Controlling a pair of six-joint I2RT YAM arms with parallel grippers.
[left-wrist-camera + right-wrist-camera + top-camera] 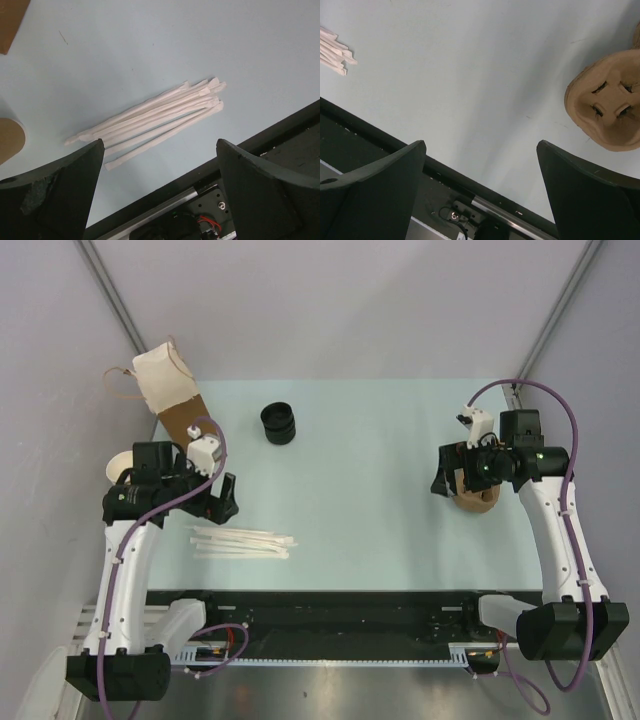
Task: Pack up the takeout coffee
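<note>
Your left gripper (227, 498), by the left edge, and right gripper (441, 472), by the right edge, hang spread and empty, so you look to be at the first reach. The takeout coffee things show in the top view.

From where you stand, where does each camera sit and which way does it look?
Top: above and behind, looking down on the table; both arms show, left hand, right hand.
Left wrist: on the left arm, looking down past its two fingers at the straws.
Right wrist: on the right arm, past its fingers, at the pulp cup carrier.
Shared: the straws show in all three.
</note>
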